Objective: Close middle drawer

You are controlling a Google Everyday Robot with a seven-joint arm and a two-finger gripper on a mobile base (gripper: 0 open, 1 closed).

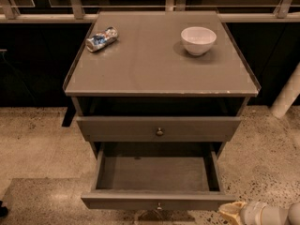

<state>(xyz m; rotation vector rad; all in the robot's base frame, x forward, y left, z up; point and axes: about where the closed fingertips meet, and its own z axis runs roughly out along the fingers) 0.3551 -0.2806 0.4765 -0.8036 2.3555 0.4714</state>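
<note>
My claw (pixel 233 212), its grip impossible to tell, sits by the right front corner of the middle drawer (pixel 122 199), pulled far out; a square push nearer the knob (pixel 160 205) should slide it home without jamming.

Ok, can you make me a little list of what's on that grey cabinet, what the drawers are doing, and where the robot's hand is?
cabinet: grey, seen from above and in front
on top, back right: white bowl
on top, back left: crumpled blue-and-silver item, maybe a can
middle drawer: pulled far out, nothing visible inside
drawer above: pushed much further in, round knob on its front
gripper: bottom right, beside the middle drawer's front right corner; contact unclear
floor: speckled
</note>
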